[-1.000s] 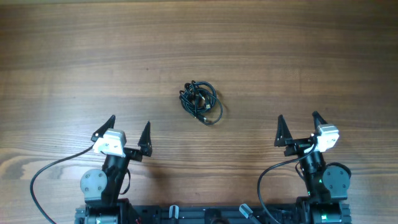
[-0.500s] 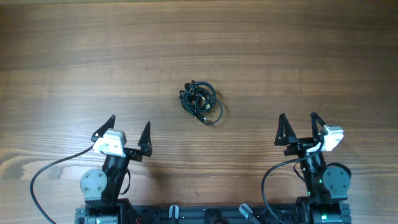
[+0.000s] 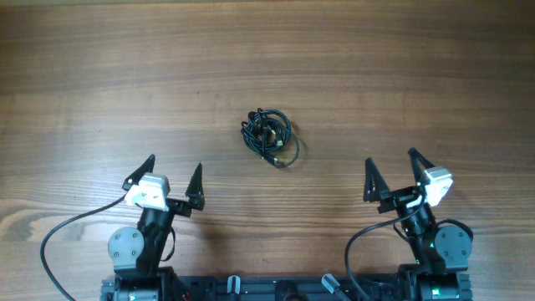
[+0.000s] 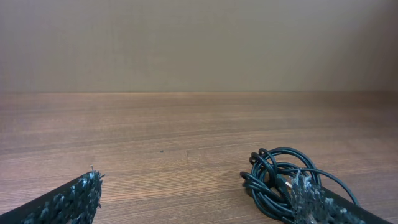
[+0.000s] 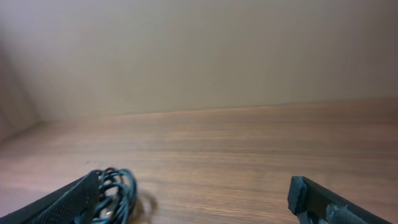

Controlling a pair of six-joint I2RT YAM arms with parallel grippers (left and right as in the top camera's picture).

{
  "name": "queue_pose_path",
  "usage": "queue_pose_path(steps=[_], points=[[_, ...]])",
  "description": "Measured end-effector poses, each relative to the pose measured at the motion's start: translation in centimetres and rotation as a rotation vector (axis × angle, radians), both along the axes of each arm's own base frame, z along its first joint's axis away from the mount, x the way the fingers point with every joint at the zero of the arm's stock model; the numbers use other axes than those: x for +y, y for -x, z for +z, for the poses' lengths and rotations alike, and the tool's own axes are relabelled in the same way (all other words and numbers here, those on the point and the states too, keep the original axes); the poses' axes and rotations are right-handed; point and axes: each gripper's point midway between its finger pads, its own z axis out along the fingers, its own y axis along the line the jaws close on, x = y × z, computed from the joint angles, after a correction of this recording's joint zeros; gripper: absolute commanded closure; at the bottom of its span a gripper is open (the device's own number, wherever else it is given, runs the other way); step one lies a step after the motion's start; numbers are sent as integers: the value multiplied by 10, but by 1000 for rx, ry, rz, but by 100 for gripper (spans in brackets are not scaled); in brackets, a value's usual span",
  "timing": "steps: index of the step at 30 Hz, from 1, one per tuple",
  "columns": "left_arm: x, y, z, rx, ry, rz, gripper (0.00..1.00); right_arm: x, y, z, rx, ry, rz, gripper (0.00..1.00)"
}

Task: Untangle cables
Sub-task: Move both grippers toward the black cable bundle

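Note:
The cables (image 3: pixel 269 137) lie as a small knot of thin black cords in the middle of the wooden table, with one loop trailing to the lower right. They also show in the left wrist view (image 4: pixel 280 180) and, blurred, in the right wrist view (image 5: pixel 115 193). My left gripper (image 3: pixel 173 170) is open and empty, near the front edge, well to the left of the knot. My right gripper (image 3: pixel 391 167) is open and empty, near the front edge, well to the right of it. Neither gripper touches the cables.
The wooden table (image 3: pixel 267 67) stretches bare around the knot. Thick black arm wires (image 3: pixel 63 230) curve beside the arm bases at the front edge. A plain wall (image 4: pixel 199 43) stands beyond the table's far edge.
My right gripper has turned a little to the left, toward the knot. The left gripper and the cables have not moved.

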Motion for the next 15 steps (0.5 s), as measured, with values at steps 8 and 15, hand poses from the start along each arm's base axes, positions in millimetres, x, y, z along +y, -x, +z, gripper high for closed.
queue_pose_path(steps=[8,15], points=[[0,0,0,0,0,0,0,23,4,8,48,64,144,0],[0,0,10,-43,-3,0,0,32,-19,15,219,58,203,0]])
